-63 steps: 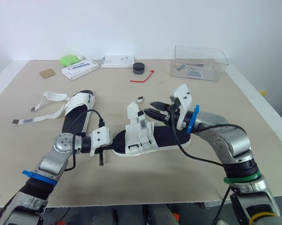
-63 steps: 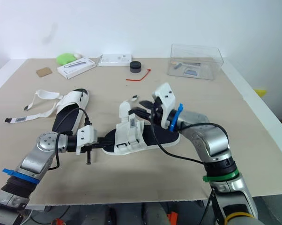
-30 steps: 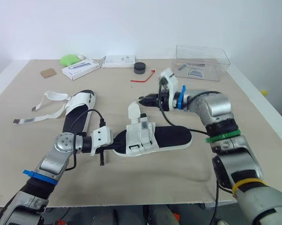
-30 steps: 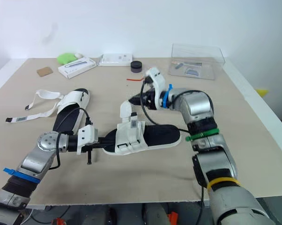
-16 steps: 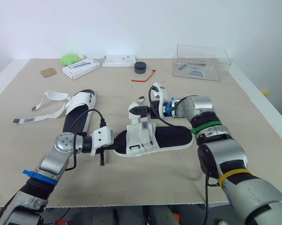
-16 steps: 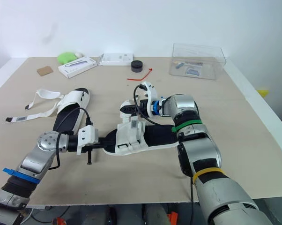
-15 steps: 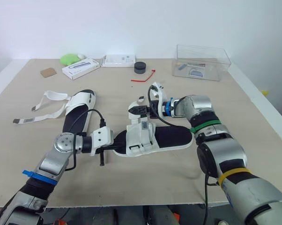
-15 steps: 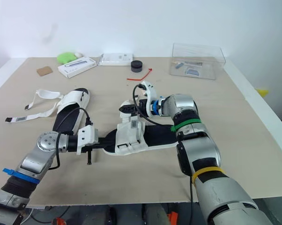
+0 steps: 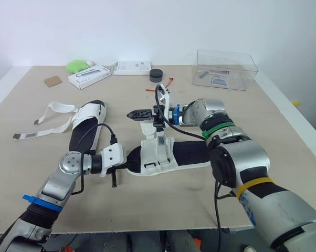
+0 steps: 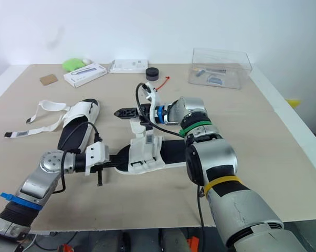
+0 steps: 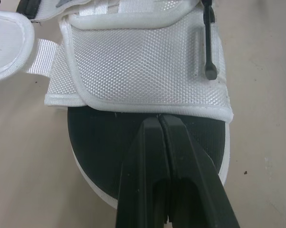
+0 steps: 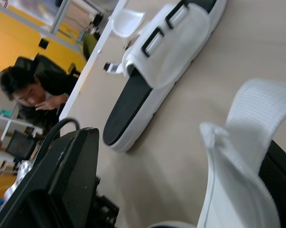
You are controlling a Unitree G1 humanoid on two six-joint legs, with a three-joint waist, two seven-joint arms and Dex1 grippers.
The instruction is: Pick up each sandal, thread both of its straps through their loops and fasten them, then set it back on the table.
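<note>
White mesh upper, flat black sole: your near sandal [image 9: 171, 154] lies mid-table, long axis left to right, toe to your left. Your left gripper [image 11: 159, 121] rests on the toe end, fingers pressed together. Beyond, your right gripper [image 9: 138, 114] is spread wide and empty over the raised woven strap [image 9: 148, 126].

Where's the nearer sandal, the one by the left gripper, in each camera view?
Left eye view: sandal low centre, left gripper at its end.
Right eye view: low centre again.
Left wrist view: its white upper and black footbed, close up.
Right wrist view: its raised white strap, close up.
Shared landmark: the second sandal, on the robot's left in the eye views, beyond the strap in the right wrist view.
</note>
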